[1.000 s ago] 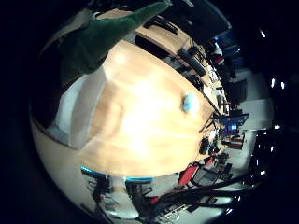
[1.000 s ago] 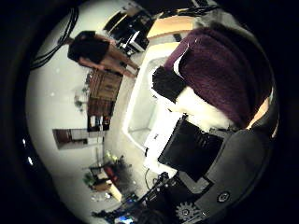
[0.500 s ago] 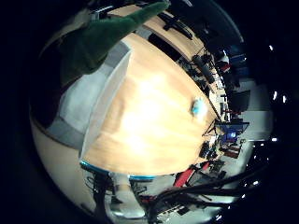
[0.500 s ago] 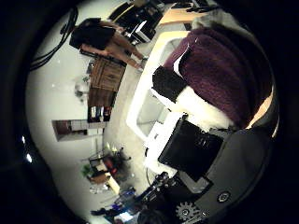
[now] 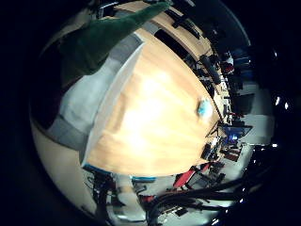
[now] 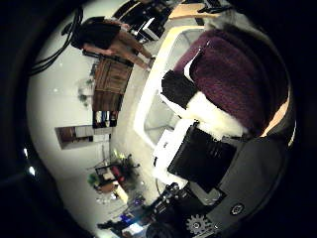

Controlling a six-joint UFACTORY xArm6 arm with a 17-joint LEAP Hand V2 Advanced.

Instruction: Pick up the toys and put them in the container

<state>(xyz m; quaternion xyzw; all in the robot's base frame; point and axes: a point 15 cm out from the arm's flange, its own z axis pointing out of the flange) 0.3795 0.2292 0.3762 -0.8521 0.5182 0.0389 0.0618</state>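
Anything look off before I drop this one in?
Nothing damaged or spilled. The robot hand is curled round a purple plush toy, with the grey container close by. One small blue toy lies alone, far across the wooden table.

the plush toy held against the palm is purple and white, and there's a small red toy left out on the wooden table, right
Not quite. The plush toy is purple and white, held by the hand, but the small toy on the wooden table is light blue, not red. The little finger side palm view shows it.
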